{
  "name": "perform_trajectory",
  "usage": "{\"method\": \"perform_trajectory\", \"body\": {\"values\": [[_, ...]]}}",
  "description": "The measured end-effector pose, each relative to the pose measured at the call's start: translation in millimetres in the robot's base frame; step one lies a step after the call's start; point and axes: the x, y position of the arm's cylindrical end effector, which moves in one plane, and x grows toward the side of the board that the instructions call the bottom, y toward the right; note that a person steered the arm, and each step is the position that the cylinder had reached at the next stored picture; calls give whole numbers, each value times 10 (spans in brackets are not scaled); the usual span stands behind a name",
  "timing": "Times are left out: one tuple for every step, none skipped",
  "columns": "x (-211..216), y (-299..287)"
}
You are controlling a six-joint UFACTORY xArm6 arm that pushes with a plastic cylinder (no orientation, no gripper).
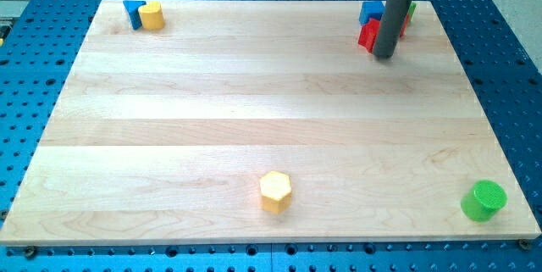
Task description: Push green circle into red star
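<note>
Centrally, a pale wooden board [254,111] is seen laid over a blue perforated table [517,69]. No gripper is fitted; the dark rod carries nothing, and my tip [384,55] is set down at the view's top right, touching or just beside a red block [367,35] whose shape is partly hidden. A blue block [369,10] and a sliver of green [412,8] are crowded behind the rod. The green circle [484,200] is found well apart from these, at the view's bottom right corner. A yellow hexagon [276,191] is placed near the bottom edge. At top left, a yellow cylinder [152,16] is pressed against a small blue piece [132,11].
</note>
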Motion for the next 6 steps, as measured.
{"method": "perform_trajectory", "body": {"values": [[-132,-13],[675,-509],[727,-533],[797,-41],[1077,314],[1523,1296]]}}
